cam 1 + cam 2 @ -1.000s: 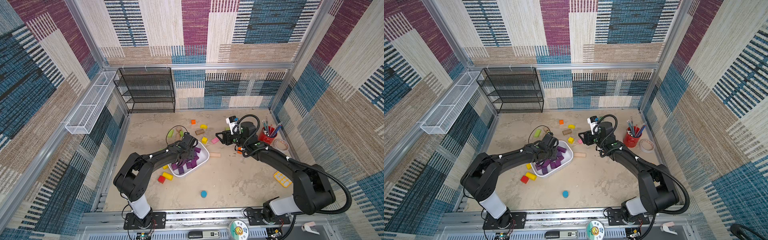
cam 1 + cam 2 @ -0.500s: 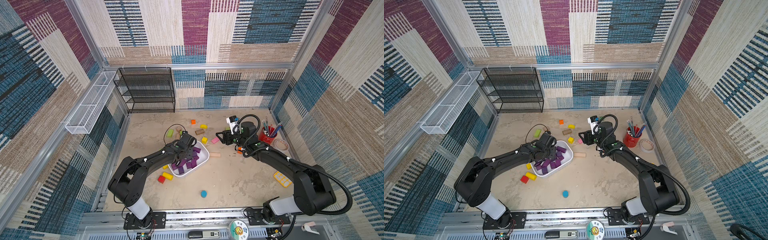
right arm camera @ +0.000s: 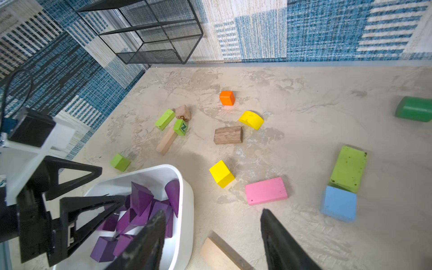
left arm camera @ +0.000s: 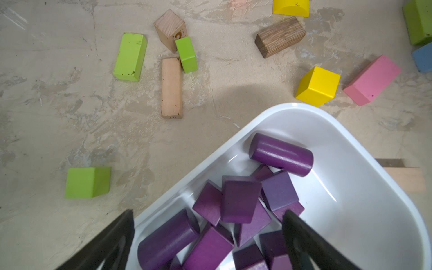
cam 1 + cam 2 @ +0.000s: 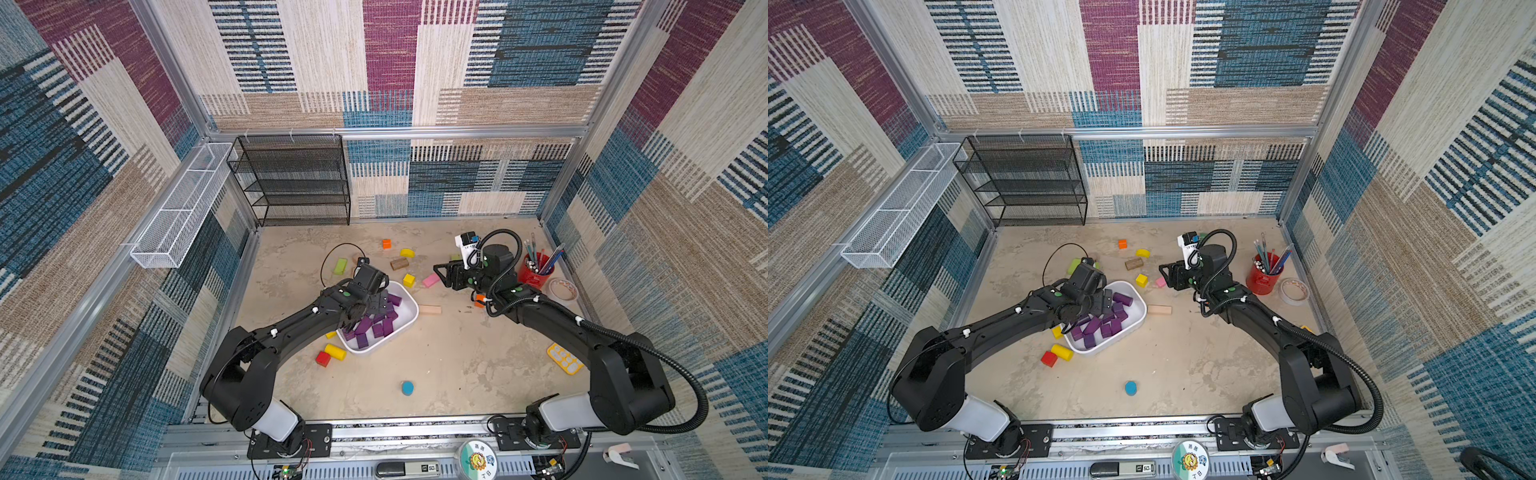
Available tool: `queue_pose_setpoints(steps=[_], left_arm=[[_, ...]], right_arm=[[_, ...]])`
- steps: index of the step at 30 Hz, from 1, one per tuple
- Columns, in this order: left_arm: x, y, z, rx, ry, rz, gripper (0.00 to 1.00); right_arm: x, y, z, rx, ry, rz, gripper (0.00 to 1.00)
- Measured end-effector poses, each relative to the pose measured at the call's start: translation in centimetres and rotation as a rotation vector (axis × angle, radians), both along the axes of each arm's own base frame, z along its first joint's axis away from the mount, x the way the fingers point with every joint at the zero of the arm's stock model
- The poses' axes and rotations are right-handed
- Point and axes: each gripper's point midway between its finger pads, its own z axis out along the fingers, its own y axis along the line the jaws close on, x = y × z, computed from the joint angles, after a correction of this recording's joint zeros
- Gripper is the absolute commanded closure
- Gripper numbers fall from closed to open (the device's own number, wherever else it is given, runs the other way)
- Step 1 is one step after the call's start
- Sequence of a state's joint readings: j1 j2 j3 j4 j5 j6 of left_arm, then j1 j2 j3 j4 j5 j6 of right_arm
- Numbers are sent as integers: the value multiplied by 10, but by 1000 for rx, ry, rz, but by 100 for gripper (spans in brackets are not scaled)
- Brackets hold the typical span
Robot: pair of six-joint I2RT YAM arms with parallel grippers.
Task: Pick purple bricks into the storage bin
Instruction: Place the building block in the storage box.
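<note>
The storage bin (image 5: 409,309) (image 5: 1140,312) is a white tub in the middle of the floor, with several purple bricks (image 5: 376,326) (image 5: 1100,326) piled in it. My left gripper (image 5: 380,306) (image 5: 1102,302) hangs open just above that pile, nothing between its fingers. In the left wrist view the left gripper (image 4: 208,212) straddles the purple bricks (image 4: 240,198) inside the storage bin (image 4: 350,187). My right gripper (image 5: 440,274) (image 3: 212,211) hovers open and empty to the right of the storage bin (image 3: 187,198), near a pink bar (image 3: 266,190).
Loose blocks lie around the bin: a yellow cube (image 5: 409,280), a plain wooden bar (image 5: 429,310), a red cube (image 5: 323,358), a blue disc (image 5: 407,387). A red pen cup (image 5: 536,272) and a tape roll (image 5: 562,289) stand far right. A black rack (image 5: 299,183) stands at the back wall.
My left gripper has opened wide above the bin, and a purple brick has dropped onto the pile. The right arm has hardly moved; its jaws stand a little wider.
</note>
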State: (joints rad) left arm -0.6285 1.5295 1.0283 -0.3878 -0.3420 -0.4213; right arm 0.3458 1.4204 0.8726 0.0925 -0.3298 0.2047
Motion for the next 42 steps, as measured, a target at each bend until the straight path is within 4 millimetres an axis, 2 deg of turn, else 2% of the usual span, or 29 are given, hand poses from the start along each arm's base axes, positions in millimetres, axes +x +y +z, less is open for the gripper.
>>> queue_pose_setpoints(steps=[5, 9, 13, 17, 20, 24, 30, 35, 42], left_arm=[[-5, 7, 13, 4, -30, 2, 1], [-11, 12, 32, -12, -71, -11, 1], [-20, 19, 56, -35, -130, -22, 1], [-32, 33, 83, -40, -207, -30, 1], [-42, 45, 101, -30, -265, -32, 1], [-54, 64, 119, -2, -325, -24, 1], [-67, 87, 136, 46, -402, -14, 1], [-68, 103, 140, 99, -441, 6, 1], [-58, 128, 127, 167, -448, 83, 1]], right_arm=[[2, -3, 0, -11, -5, -21, 31], [4, -3, 3, -11, -12, -23, 25], [7, -7, 4, -21, -21, -46, 16], [11, -13, 3, -52, -31, -78, 1], [13, -19, 7, -72, -38, -108, 0], [15, -22, 24, -68, -75, -132, 0], [6, -36, 43, -73, -134, -182, 0], [-18, -56, 38, -101, -181, -234, 0], [-48, -85, 32, -119, -317, -320, 0]])
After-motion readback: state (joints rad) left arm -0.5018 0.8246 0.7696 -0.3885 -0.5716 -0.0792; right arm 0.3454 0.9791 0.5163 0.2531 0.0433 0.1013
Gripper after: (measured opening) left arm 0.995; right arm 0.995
